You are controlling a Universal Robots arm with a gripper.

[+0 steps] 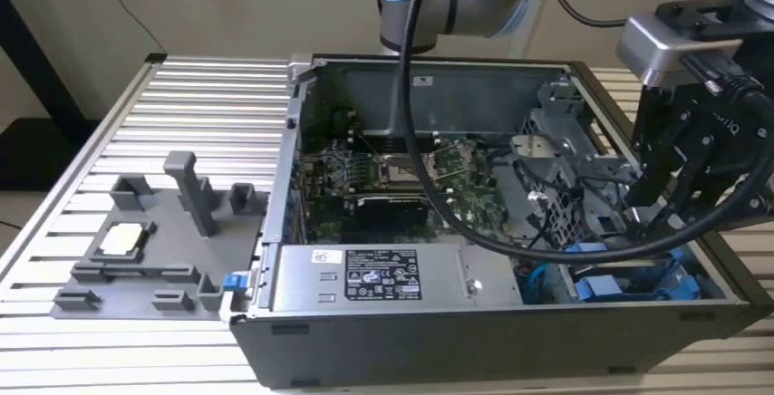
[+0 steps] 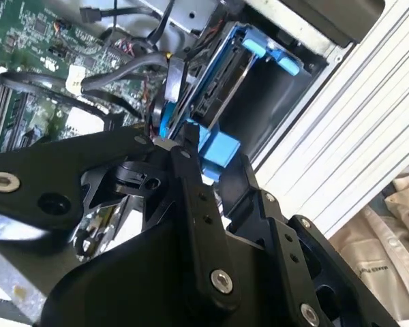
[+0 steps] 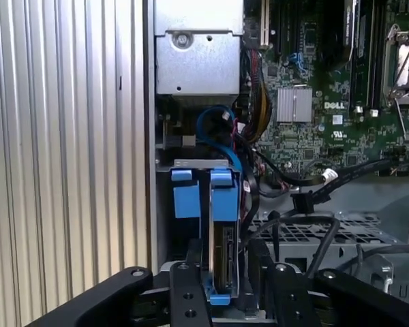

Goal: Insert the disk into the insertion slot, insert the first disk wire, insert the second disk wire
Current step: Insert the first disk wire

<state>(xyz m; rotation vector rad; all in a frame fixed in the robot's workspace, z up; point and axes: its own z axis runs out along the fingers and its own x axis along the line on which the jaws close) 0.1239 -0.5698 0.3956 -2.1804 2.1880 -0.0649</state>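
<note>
The disk (image 3: 223,235) stands on edge in its bright blue frame, its blue tab (image 3: 220,179) at the far end. It sits in the insertion slot (image 3: 199,163), a grey metal cage at the case's front corner (image 1: 629,277). My gripper (image 3: 223,266) is part open over the disk, one black finger (image 3: 193,269) on each side of its near end. In the second wrist view the gripper (image 2: 180,139) is over the blue frame, with the disk (image 2: 218,88) running away into the bay. In the exterior view the gripper (image 1: 653,218) reaches down into the case at that view's right.
A second blue frame (image 3: 185,197) stands beside the disk. Black cables with a connector (image 3: 303,199) and a blue cable (image 3: 211,119) lie close by. Also in view are a perforated panel (image 3: 313,228), the power supply (image 1: 362,277), the motherboard (image 1: 400,178) and a grey fixture tray (image 1: 158,232).
</note>
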